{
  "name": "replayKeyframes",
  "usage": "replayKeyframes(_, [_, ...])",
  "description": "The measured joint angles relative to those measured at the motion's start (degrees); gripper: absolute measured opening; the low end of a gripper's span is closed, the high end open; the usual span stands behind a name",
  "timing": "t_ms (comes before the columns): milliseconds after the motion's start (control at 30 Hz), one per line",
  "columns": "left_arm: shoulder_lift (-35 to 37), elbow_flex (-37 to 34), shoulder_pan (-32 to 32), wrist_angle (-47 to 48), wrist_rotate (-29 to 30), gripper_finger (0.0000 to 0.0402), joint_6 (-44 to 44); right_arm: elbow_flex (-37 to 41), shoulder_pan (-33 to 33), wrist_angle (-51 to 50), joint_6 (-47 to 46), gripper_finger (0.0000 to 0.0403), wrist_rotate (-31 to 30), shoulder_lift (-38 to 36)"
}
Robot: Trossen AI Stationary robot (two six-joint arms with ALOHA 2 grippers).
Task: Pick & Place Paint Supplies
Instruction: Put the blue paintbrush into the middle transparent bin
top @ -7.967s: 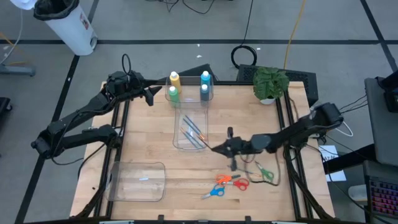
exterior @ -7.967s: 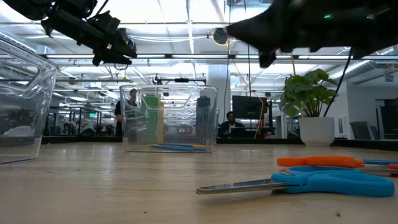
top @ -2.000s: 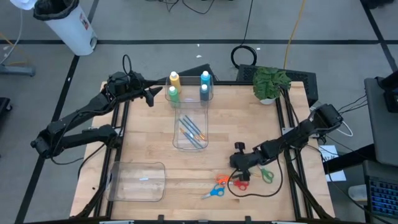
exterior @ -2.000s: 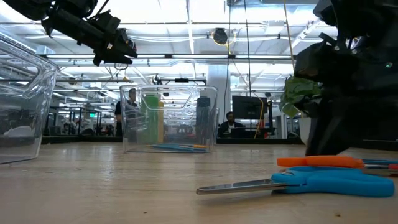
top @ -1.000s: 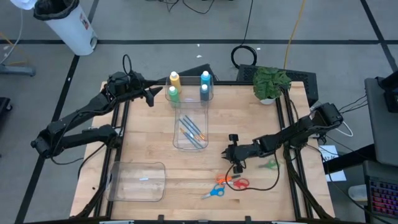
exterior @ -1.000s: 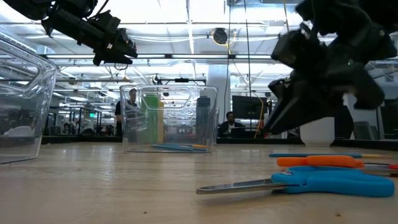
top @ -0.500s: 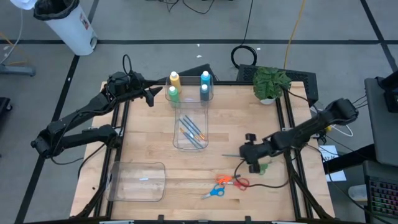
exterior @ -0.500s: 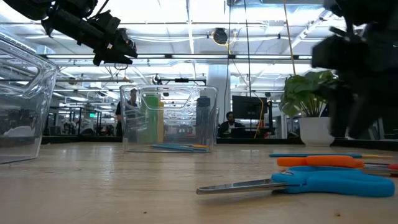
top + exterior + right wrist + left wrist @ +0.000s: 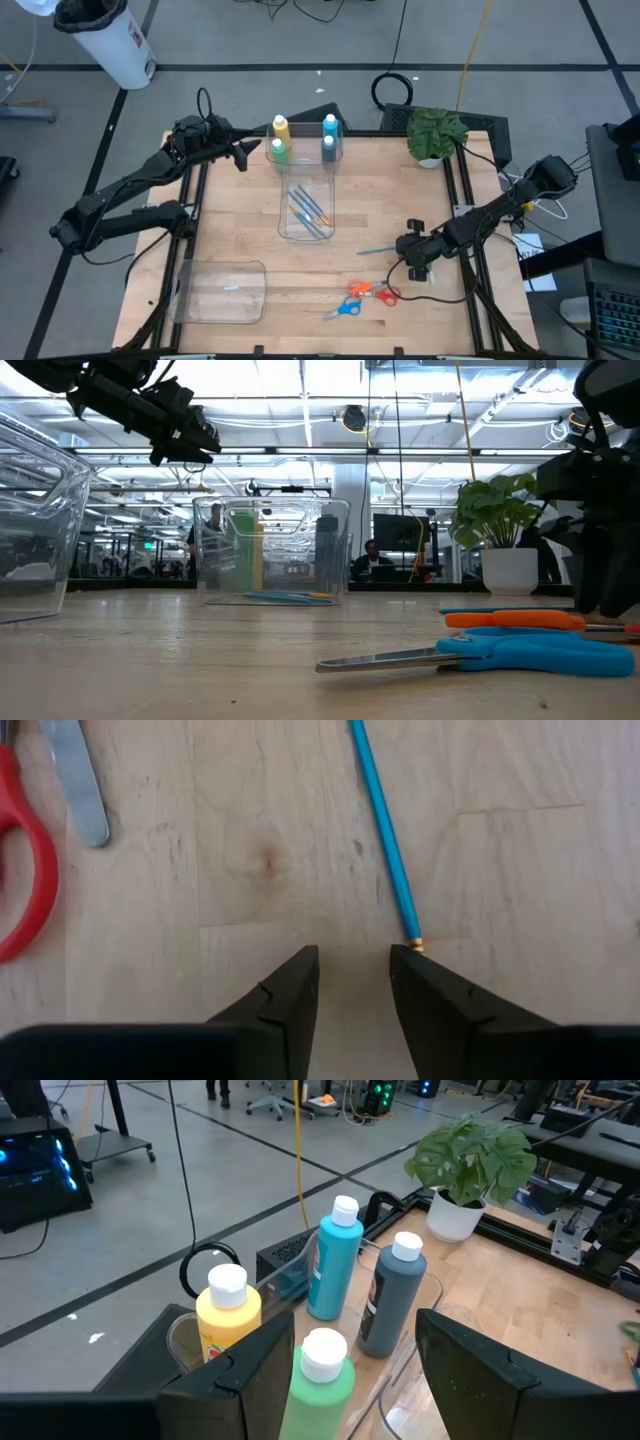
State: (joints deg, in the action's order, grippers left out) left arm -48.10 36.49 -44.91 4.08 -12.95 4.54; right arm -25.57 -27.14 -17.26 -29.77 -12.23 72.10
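Brush: I saw a thin blue-handled brush [image 9: 375, 250] lying flat on the bare tabletop [image 9: 230, 225], well apart from the clear bin [image 9: 306, 212] that already held other brushes.
Long axis: it ran roughly across the tabletop, one end pointing toward the bin, the other toward the right tool.
Right tool: the right tool [image 9: 352, 982] hovered low with the brush's near end [image 9: 412, 942] just beside one finger, fingers slightly parted, gripping nothing.
Nearer arm: I judged the right arm much nearer.
Left tool: the left tool [image 9: 350, 1370] waited spread by the paint bottles [image 9: 328, 145], at the tabletop's far edge.
Scissors: scissors [image 9: 378, 293] lay near the right tool.
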Motion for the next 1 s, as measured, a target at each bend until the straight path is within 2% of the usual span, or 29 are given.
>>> replayKeyframes(233, [0.0, 0.0, 0.0, 0.0, 0.0, 0.0214, 0.0, -1.0, 0.0, -0.3, 0.7, 0.0106, 0.3, -0.7])
replayKeyframes(633, [0.0, 0.0, 0.0, 0.0, 0.0, 0.0214, 0.0, -3.6, 0.1, -1.6, 6.8, 0.0107, 0.1, -6.1])
replayKeyframes(833, [0.0, 0.0, 0.0, 0.0, 0.0, 0.0214, 0.0, -3.7, 0.1, -4.5, 7.6, 0.0106, -4.5, -6.5])
replayKeyframes(1000, [0.0, 0.0, 0.0, 0.0, 0.0, 0.0214, 0.0, -2.2, 0.9, -3.9, 8.2, 0.0102, -4.2, -6.5])
